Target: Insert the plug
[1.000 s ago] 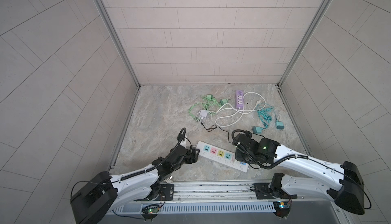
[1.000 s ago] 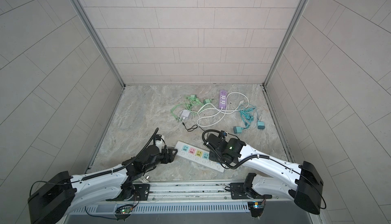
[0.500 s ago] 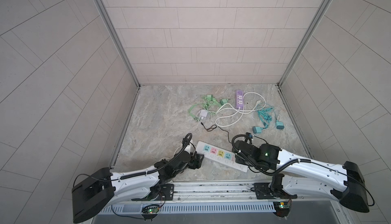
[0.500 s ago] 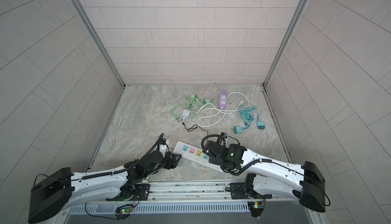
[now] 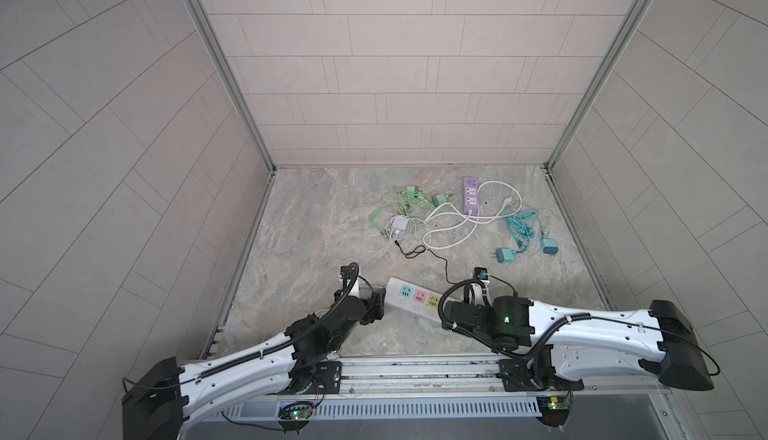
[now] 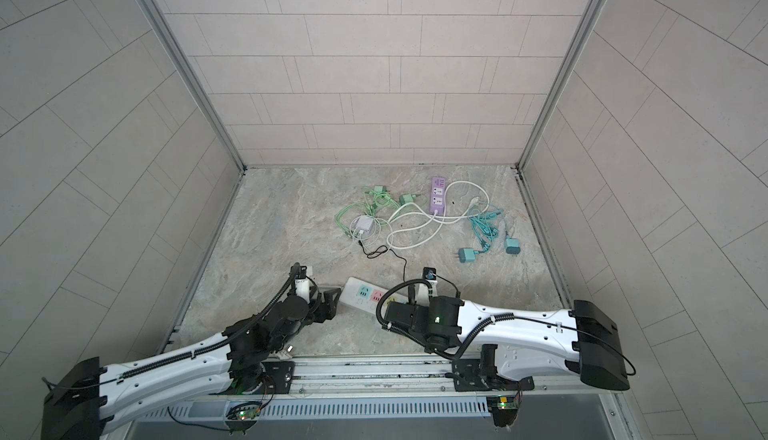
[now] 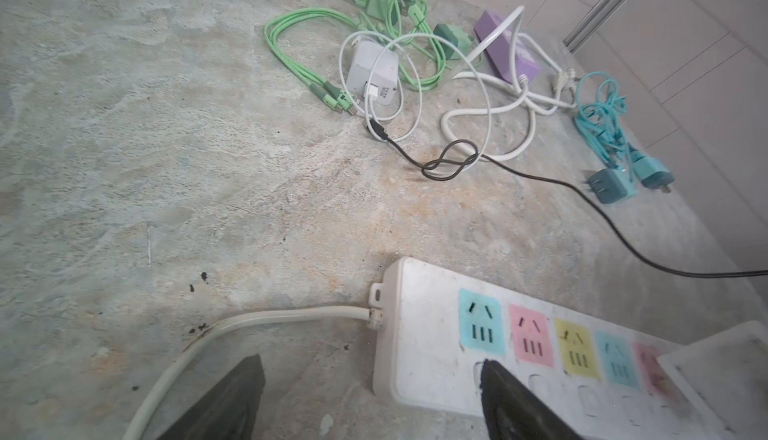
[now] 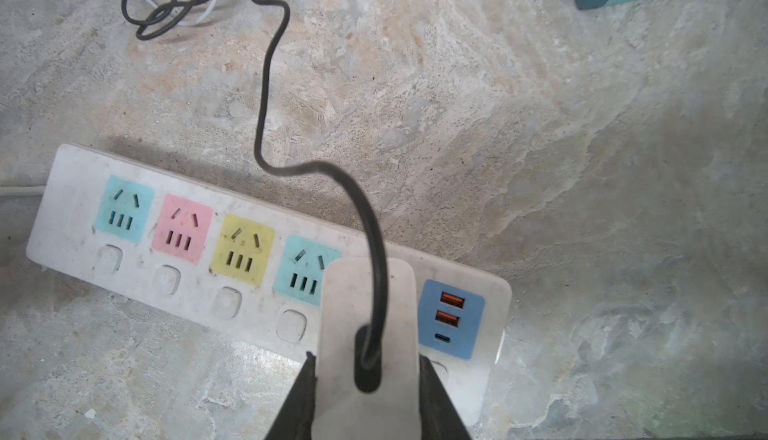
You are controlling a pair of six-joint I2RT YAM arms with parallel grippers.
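The right tool (image 8: pixel 368 359) clamped the white plug (image 8: pixel 345 313), its black cable (image 8: pixel 266 85) trailing away, directly over the power strip (image 8: pixel 66 230) between the fourth coloured outlet and the blue USB block; whether the prongs were seated could not be told. The left tool (image 7: pixel 370 362) stood wide and empty at the strip's cord end, one finger (image 7: pixel 511 400) above the strip's corner and the other beside the white cord (image 7: pixel 291 316) on the marbled tabletop (image 5: pixel 324 230).
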